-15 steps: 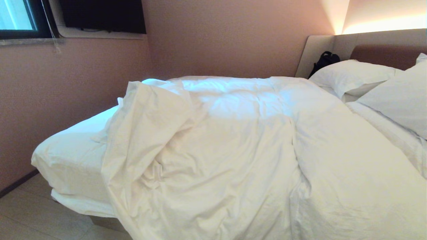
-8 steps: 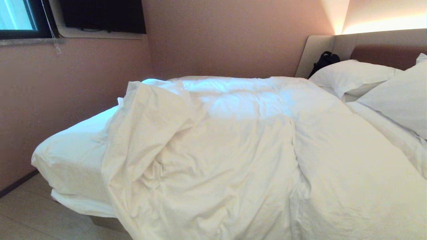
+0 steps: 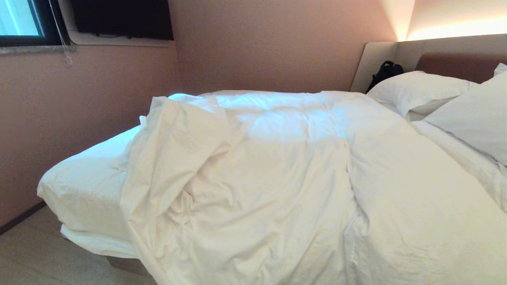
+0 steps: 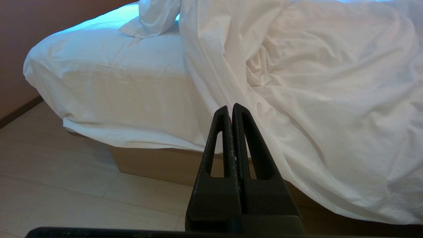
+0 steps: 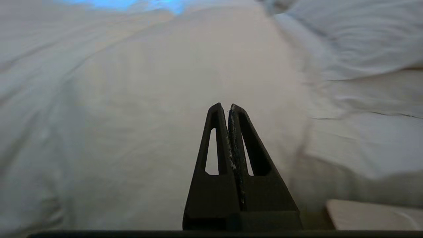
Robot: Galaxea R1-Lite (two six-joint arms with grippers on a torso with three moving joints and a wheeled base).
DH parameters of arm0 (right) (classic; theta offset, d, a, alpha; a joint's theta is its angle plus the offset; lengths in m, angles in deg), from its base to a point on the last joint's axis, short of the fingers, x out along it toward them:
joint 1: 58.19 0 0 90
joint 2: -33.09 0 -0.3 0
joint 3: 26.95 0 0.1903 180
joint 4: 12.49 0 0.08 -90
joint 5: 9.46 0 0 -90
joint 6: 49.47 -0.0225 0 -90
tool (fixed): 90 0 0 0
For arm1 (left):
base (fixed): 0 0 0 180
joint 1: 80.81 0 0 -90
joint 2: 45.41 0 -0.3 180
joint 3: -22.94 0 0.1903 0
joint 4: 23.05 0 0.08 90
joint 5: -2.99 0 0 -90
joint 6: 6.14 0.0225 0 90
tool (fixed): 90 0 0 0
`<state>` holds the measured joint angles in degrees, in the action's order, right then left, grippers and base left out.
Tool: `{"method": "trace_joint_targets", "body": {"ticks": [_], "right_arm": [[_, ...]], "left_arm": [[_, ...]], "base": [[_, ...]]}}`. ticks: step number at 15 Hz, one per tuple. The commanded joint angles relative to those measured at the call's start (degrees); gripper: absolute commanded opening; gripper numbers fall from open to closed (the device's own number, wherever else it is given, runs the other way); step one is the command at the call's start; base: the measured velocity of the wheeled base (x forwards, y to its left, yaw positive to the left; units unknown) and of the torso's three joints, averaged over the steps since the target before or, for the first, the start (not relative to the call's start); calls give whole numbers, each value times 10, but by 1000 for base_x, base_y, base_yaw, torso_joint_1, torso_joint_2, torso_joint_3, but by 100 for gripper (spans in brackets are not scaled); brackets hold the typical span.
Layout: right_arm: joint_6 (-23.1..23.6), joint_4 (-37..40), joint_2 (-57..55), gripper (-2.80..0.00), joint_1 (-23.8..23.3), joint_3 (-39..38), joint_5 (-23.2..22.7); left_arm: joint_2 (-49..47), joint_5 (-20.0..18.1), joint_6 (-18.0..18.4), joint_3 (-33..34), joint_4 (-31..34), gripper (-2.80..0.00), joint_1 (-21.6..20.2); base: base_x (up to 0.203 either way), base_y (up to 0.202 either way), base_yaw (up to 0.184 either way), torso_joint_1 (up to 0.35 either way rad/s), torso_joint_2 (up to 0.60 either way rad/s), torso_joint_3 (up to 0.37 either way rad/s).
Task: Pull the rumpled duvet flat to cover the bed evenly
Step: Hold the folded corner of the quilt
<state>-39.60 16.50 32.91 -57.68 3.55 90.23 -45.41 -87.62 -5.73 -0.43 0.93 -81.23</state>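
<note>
Nearest, the left gripper (image 4: 232, 109) hangs low off the bed's corner, its black fingers (image 4: 219, 138) pressed together on nothing, pointing at the draped edge of the duvet (image 4: 314, 82) without touching it. The right gripper (image 5: 228, 107) is held over the duvet's smoother stretch, its fingers (image 5: 246, 142) likewise together and empty; neither arm shows in the head view.

The duvet (image 3: 277, 178) lies bunched across the bed (image 3: 79, 186), spilling over the near side toward the tiled floor (image 3: 35, 257) and heaped in deep folds, with one fold standing up in a ridge at its left edge. Left of it the mattress sheet (image 3: 83, 174) is bare at the foot corner, and the brown wooden base (image 4: 155, 165) shows beneath in the left wrist view.

Further right, two white pillows (image 3: 420, 89) rest at the head of the bed against the reddish-brown padded headboard (image 3: 380, 55), with a black bag (image 3: 385, 72) tucked in the corner beside them. Beyond are the pinkish wall (image 3: 277, 43), a dark screen (image 3: 122, 18) and a window (image 3: 18, 18).
</note>
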Motion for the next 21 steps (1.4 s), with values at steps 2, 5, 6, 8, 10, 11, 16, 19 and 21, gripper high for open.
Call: {"method": "trace_joint_targets", "body": {"ticks": [2,5,6,8,10,11,16,19,21], "right_arm": [[1,-1,1,-280,0,-22,-71],[-16,1,1,-280,1,-31,-90],[-28,0,1,-280,0,-32,-93],[-53,1,1,-280,0,-39,-98],[-68,-7,2,-280,0,-51,-97],[-76,-9,2,-280,0,-51,-96],[-86,-10,2,-280,0,-52,-95],[-93,-10,2,-280,0,-52,-95],[-94,-10,2,-280,0,-52,-95]], "left_arm": [[0,0,0,0,0,-280,0],[0,0,0,0,0,-280,0],[0,0,0,0,0,-280,0],[0,0,0,0,0,-280,0],[0,0,0,0,0,-280,0],[0,0,0,0,0,-280,0],[0,0,0,0,0,-280,0],[0,0,0,0,0,-280,0],[0,0,0,0,0,-280,0]], "base": [[0,0,0,0,0,0],[0,0,0,0,0,0],[0,0,0,0,0,0],[0,0,0,0,0,0],[0,0,0,0,0,0],[0,0,0,0,0,0],[0,0,0,0,0,0],[0,0,0,0,0,0],[0,0,0,0,0,0]]}}
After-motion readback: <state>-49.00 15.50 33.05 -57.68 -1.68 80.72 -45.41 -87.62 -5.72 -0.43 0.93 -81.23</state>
